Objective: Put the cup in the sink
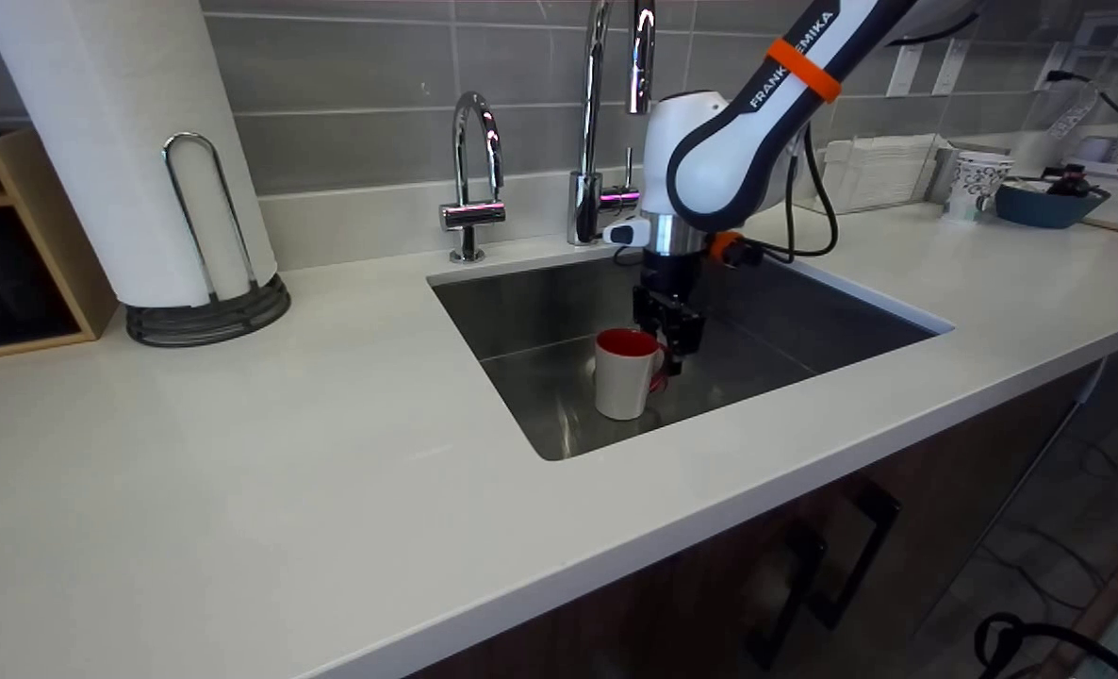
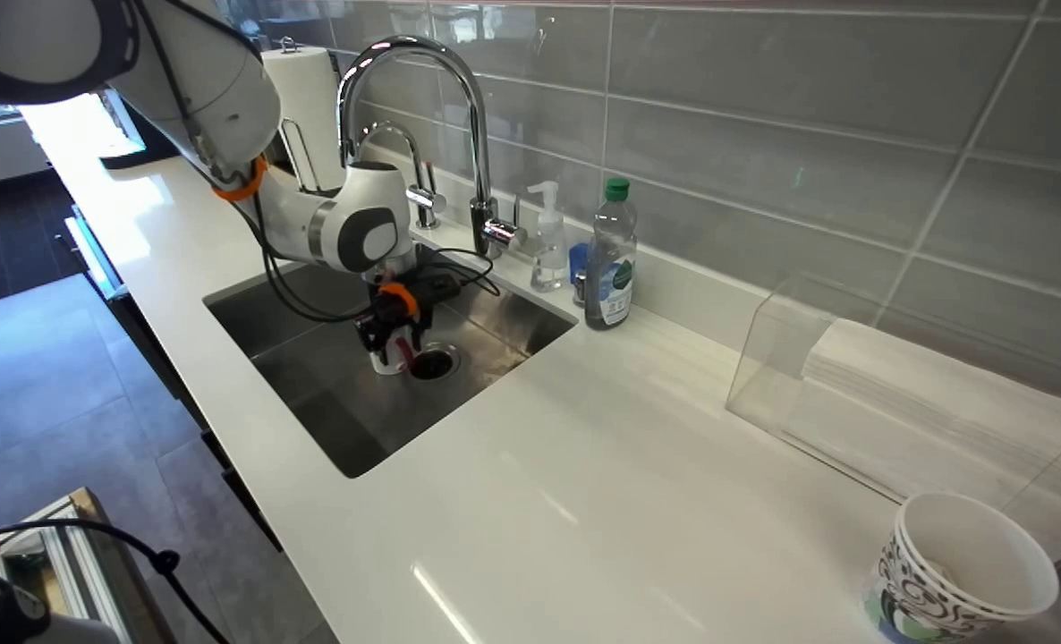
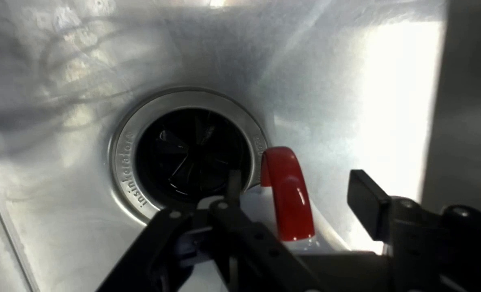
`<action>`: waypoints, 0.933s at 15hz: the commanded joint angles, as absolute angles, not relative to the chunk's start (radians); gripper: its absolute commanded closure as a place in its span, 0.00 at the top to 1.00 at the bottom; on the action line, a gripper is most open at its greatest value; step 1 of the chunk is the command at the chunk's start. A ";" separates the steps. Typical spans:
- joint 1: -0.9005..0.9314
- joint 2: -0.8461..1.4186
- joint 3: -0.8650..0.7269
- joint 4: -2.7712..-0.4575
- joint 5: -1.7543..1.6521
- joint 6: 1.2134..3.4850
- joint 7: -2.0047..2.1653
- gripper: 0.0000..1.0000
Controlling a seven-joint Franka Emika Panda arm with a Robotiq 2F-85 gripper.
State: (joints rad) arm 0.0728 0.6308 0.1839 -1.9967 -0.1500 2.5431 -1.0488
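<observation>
The cup [image 1: 621, 382], a small white mug with a red inside and red handle, is upright inside the sink [image 1: 521, 316] and appears to stand on its floor. In an exterior view the cup [image 2: 387, 363] is beside the drain, partly covered by my gripper [image 2: 398, 347]. In the wrist view my gripper [image 3: 300, 194] is open, with one finger on each side of the cup's red handle [image 3: 291, 198]. A gap shows between the handle and the right finger. The left finger is also apart from the handle. Most of the cup's body is hidden there by the gripper.
The round drain [image 3: 194, 154] lies beside the cup. A tall faucet [image 2: 481, 161] and a small tap [image 1: 468, 179] stand behind the basin. A soap bottle [image 2: 613, 259] and a pump bottle [image 2: 548, 241] are at the back edge. A paper towel roll [image 1: 135, 151] stands on the counter.
</observation>
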 commanded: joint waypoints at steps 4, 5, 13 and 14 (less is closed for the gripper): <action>0.044 0.593 0.211 -1.993 -0.136 2.465 -1.042 1.00; 0.045 0.579 0.203 -1.997 -0.136 2.445 -1.028 1.00; 0.006 0.396 0.179 -2.058 -0.065 2.313 -0.894 1.00; 0.003 0.365 0.174 -2.070 -0.053 2.301 -0.867 1.00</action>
State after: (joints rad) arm 0.0118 0.4645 0.1834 -2.0128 -0.0956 2.3399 -0.9362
